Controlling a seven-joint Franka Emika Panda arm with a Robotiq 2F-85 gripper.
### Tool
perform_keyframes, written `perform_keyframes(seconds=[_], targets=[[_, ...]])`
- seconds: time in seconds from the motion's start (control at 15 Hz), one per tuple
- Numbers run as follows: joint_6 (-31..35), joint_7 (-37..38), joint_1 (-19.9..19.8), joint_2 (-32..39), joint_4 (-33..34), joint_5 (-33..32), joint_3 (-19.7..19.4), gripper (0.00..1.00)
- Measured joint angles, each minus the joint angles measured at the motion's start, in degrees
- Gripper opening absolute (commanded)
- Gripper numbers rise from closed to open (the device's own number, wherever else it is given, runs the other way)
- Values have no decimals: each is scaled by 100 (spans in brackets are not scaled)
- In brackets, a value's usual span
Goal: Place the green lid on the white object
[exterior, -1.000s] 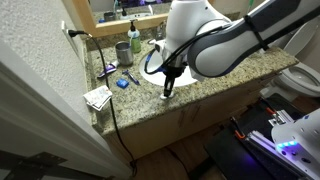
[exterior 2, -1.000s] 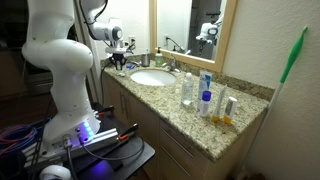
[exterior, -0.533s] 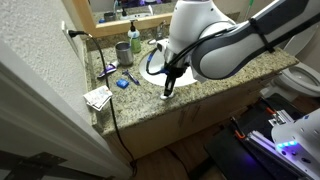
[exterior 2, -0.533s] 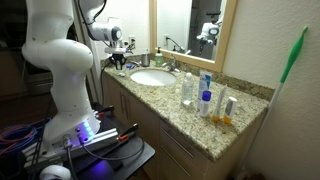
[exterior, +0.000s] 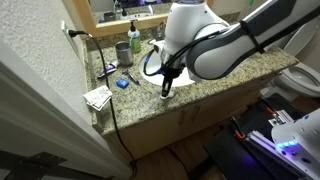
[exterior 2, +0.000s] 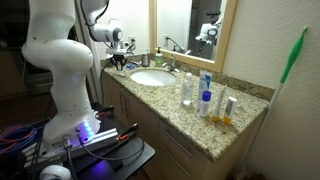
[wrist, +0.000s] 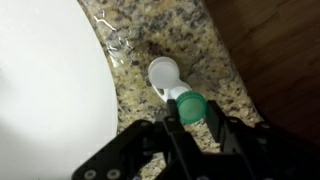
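Observation:
In the wrist view my gripper [wrist: 190, 118] is shut on the green lid [wrist: 190, 107], a small round cap held between the two black fingers. The white object [wrist: 163, 74], a small low oval lump, lies on the speckled granite counter just beyond the lid, touching or nearly touching its edge. In an exterior view my gripper [exterior: 168, 88] hangs low over the counter's front edge, next to the sink; the white object shows as a small white lump under the fingertips, but the lid is too small to make out there. In an exterior view the gripper [exterior 2: 119, 62] is at the counter's far end.
The large white sink basin [wrist: 45, 90] fills the left of the wrist view. The counter's front edge and a dark drop lie to the right [wrist: 270, 60]. A grey-green cup [exterior: 122, 52], a blue item [exterior: 122, 83] and a printed paper [exterior: 98, 97] lie on the counter. Bottles [exterior 2: 205, 100] stand further along.
The arm shifted very slightly; the gripper stays at the same spot over the counter's front edge.

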Motion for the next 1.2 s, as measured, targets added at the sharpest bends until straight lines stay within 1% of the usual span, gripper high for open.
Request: perform_keyframes(seconds=[0.07, 0.13, 0.27, 0.33, 1.2], targets=[[-4, 0, 1, 50, 30, 0, 0, 8], [-6, 4, 1, 102, 57, 0, 0, 33], [-2, 4, 1, 125, 63, 0, 1, 33], [-2, 4, 1, 121, 63, 0, 3, 8], [14, 178, 2, 261, 74, -234, -53, 8]])
